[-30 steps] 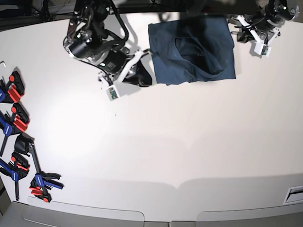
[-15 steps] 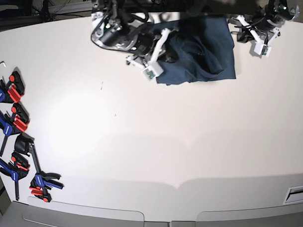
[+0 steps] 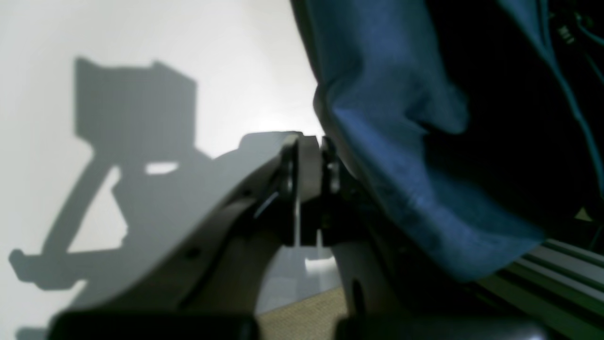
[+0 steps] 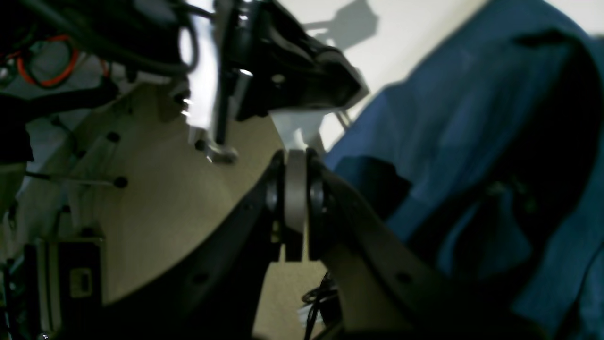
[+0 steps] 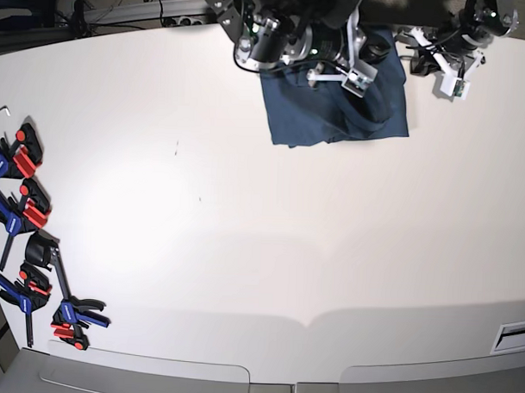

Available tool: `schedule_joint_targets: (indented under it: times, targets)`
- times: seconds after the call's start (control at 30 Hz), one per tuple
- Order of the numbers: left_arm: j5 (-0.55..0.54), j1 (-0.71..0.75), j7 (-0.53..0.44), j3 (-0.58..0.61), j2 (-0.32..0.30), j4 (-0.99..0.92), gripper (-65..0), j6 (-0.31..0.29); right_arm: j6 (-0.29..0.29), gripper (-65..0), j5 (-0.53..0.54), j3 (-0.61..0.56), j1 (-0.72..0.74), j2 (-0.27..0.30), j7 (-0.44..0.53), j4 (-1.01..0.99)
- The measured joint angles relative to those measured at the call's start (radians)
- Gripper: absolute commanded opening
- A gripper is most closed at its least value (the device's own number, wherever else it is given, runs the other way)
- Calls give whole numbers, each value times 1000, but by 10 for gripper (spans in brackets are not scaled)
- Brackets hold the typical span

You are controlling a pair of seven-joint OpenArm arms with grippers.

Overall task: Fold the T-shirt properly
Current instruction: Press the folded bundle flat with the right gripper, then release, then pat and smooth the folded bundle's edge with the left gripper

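The dark navy T-shirt [image 5: 339, 109] lies folded into a rough rectangle at the table's far edge. My right arm reaches over its far half; my right gripper [image 5: 377, 52] is above the cloth. In the right wrist view, the right gripper [image 4: 295, 189] has its jaws pressed together, with the T-shirt [image 4: 453, 141] just to its right. My left gripper [image 5: 416, 45] sits at the shirt's far right corner. In the left wrist view, the left gripper [image 3: 306, 189] is shut, with the T-shirt [image 3: 401, 141] draped beside its right finger; no cloth shows between the pads.
Several red-blue-black clamps [image 5: 25, 205] lie along the left edge of the white table [image 5: 243, 248]. A small label [image 5: 515, 335] sits at the near right. Cables and frame parts lie behind the far edge.
My right arm has swung from the shirt's near left corner up and to the right, over the shirt's far half. The shirt and the left arm have stayed in place.
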Motion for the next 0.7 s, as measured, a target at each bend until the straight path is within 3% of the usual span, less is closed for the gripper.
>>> schedule_joint_targets:
  times: [0.1, 0.2, 0.47, 0.6, 0.7]
  targets:
    - [0, 0, 0, 0, 0, 0, -650, 0, 0, -650, -55, 12, 29, 0, 5, 0]
    - [1, 1, 1, 0, 0, 14, -650, 0, -53, -650, -126, 68, 49, 0, 22, 2]
    - [0, 0, 16, 0, 0, 152, -650, 0, -71, -650, -134, 349, 62, -3, 39, 3]
    - [0, 2, 54, 0, 0, 240, -468, -1, -71, -650, -134, 494, 62, -3, 40, 3]
    - [-65, 9, 114, 0, -2, 298, -432, 0, -71, -650, -134, 589, 62, -3, 40, 3]
